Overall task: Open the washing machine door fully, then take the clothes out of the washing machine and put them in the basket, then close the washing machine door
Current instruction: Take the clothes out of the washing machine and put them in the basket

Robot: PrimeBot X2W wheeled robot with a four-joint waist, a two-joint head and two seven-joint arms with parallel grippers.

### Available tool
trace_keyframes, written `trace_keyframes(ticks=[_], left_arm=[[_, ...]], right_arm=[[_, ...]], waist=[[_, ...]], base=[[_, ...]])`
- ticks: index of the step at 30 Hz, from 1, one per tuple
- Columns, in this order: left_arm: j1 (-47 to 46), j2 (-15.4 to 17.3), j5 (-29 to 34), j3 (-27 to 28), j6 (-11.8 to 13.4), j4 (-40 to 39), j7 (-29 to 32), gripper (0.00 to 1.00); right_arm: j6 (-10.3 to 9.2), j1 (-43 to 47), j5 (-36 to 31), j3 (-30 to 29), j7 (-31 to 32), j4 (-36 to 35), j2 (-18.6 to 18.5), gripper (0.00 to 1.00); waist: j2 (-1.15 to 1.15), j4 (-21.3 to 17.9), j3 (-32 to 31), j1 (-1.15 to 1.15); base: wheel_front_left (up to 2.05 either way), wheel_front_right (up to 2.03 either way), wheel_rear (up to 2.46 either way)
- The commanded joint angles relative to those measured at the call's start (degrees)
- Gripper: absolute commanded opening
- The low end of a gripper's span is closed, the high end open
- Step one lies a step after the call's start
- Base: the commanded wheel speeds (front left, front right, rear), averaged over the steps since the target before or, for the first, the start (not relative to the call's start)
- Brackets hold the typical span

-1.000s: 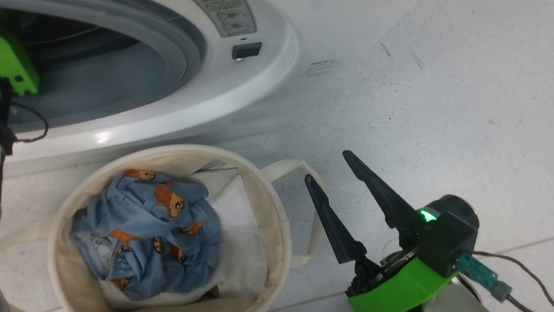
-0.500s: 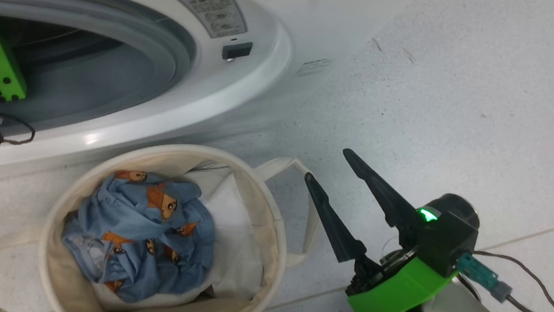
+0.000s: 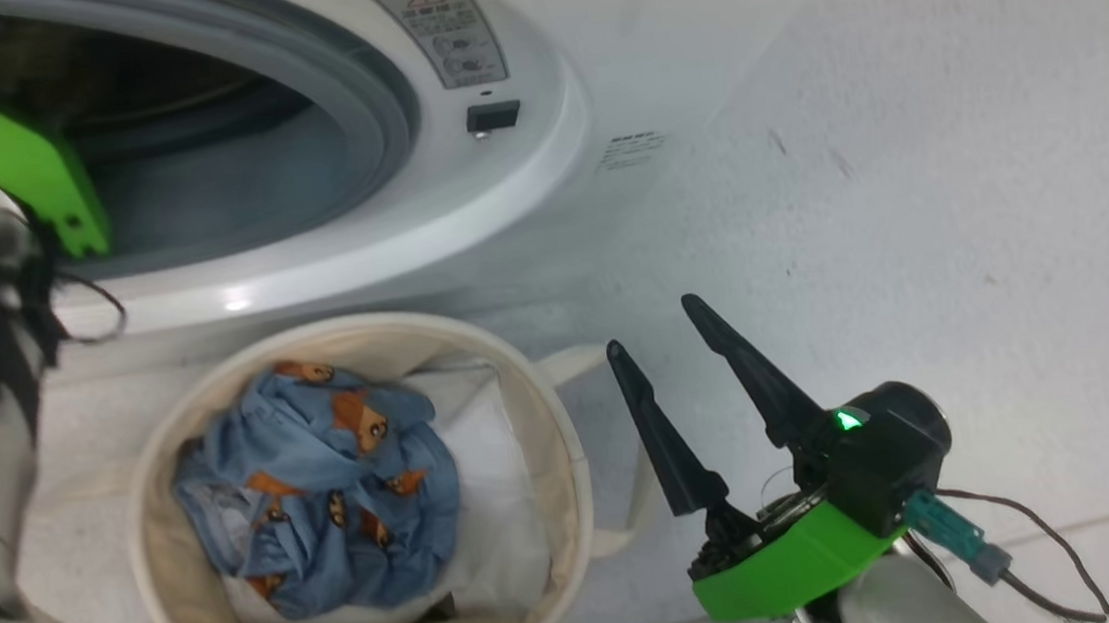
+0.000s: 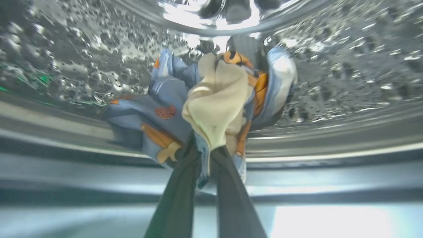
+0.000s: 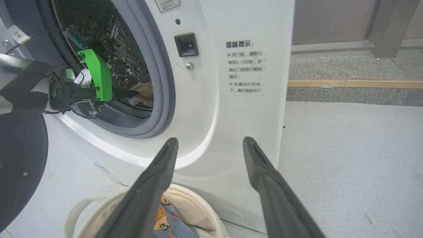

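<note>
Clamping shut within the last second, the left tool (image 4: 204, 152) pinches the cream-and-blue clothes (image 4: 214, 102) inside the washing machine drum (image 4: 347, 66), so lifting them out looks next. Right tool (image 3: 652, 327) hangs spread beside the basket (image 3: 573, 462), which already holds a blue garment (image 3: 319, 483).

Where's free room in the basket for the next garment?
Free: the white sheet patch between the blue garment and the basket wall nearest the right gripper. Crowded: the other half, where the blue garment lies bunched.

Left pincer (image 4: 203, 153): fingers pinched tight on the clothes (image 4: 214, 102); right pincer (image 3: 653, 325): fingers spread wide, holding nothing, pointing forward.
</note>
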Motion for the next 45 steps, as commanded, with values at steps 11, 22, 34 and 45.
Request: trace_keyframes(ticks=[11, 22, 34, 45], left_arm=[[9.84, -3.06, -2.01, 0.14, -6.16, -3.70, -13.37, 0.00], [21.24, 0.58, -7.78, -3.11, -7.04, -24.74, -12.18, 0.00], [32.96, 13.39, -13.71, 1.63, 6.77, -78.26, 8.61, 0.00], [45.14, 17.05, -17.09, 3.31, 14.99, -94.29, 13.75, 0.00]], right_arm=[[0.07, -0.60, 4.75, 0.56, -0.44, 2.22, -3.11, 1.00], [0.07, 2.77, 8.51, -3.14, -0.57, 5.55, -5.40, 1.00], [0.07, 4.78, 10.29, -4.95, -0.85, 6.85, -5.70, 1.00], [0.07, 4.11, 10.59, -4.48, -1.02, 7.18, -5.54, 1.00]], waist=[[0.00, 6.71, -15.14, 0.00], [0.00, 13.08, -25.06, 0.00], [0.00, 17.73, -30.24, 0.00], [0.00, 17.57, -29.44, 0.00]], base=[[0.00, 0.00, 0.00], [0.00, 0.00, 0.00], [0.00, 0.00, 0.00], [0.00, 0.00, 0.00]])
